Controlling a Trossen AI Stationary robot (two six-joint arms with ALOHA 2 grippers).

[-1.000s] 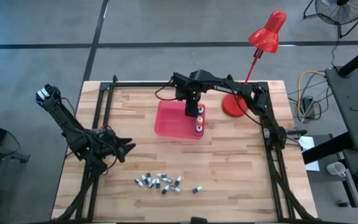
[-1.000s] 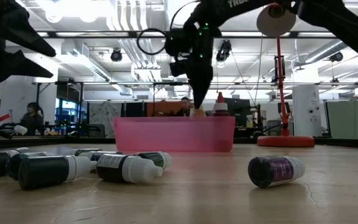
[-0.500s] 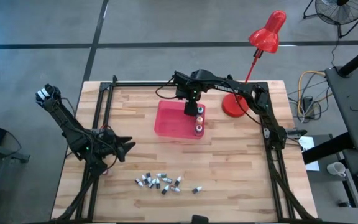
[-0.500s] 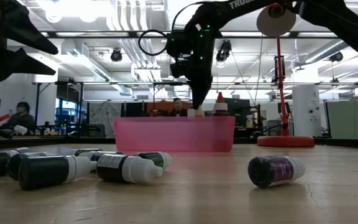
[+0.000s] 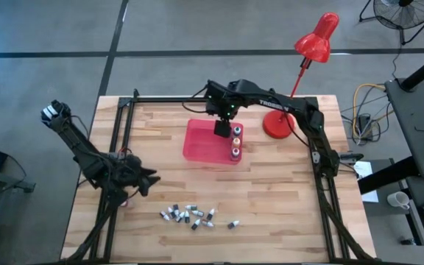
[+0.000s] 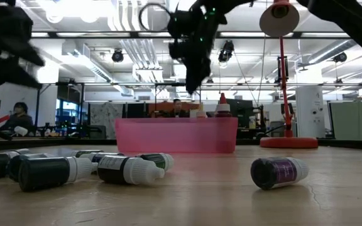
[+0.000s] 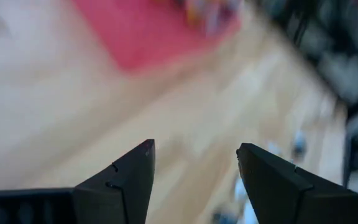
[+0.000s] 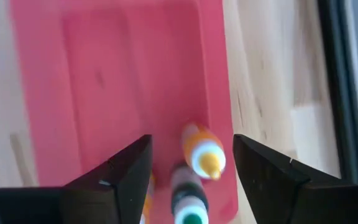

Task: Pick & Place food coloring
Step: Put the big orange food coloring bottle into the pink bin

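Orange-capped bottle (image 8: pixel 204 154) upright below right fingers (image 8: pixel 124 174).

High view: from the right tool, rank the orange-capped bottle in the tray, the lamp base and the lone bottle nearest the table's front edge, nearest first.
Measured from the right tool, open above the red tray:
1. Orange-capped bottle, standing in the tray right beside the tool.
2. Lamp base, farther right on the table.
3. Lone bottle, far down by the front edge.

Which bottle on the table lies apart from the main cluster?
The lone bottle lying at the right end of the scattered cluster of food coloring, a gap separating it; in the low view it shows a purple label.
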